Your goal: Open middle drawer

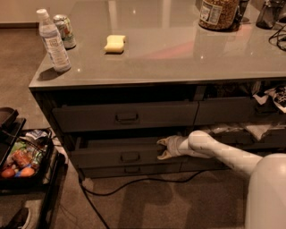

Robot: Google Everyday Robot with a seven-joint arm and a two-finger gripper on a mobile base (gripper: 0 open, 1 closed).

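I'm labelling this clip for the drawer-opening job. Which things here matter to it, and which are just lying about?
Job: middle drawer, slightly open; gripper at its top edge, right of the handle.

Lying about: water bottle, can, sponge, jar, top drawer, bottom drawer, floor cable.

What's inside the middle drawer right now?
The middle drawer stands slightly out, showing only a dark strip behind its front; no contents are visible. The rest is covered by the drawer above. The gripper is at the front's right upper edge.
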